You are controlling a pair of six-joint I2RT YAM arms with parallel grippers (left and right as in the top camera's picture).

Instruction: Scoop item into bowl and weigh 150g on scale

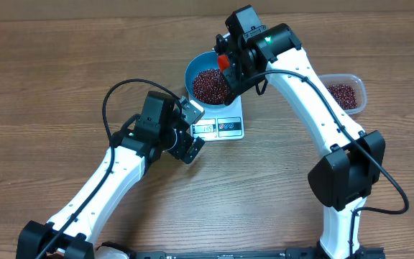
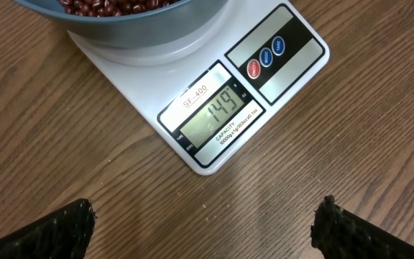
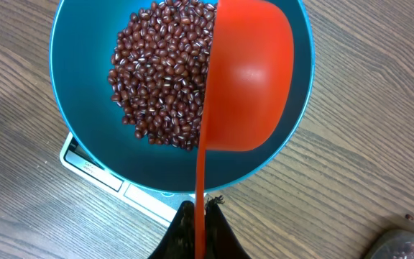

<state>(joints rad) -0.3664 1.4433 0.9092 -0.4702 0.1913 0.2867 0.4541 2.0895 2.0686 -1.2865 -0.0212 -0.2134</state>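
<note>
On your wooden table (image 1: 63,65), the white scale (image 2: 146,83) carries the blue bowl (image 3: 85,144), with a clear tub (image 1: 360,85) well off to its right. Your left gripper (image 2: 207,226) hangs spread wide and empty near the scale's display (image 2: 218,119), which reads 149; your right gripper (image 3: 200,219) is clenched on the handle of the red scoop (image 3: 254,79), tipped sideways over the bowl. The beans (image 3: 164,72) lie heaped inside the bowl.
</note>
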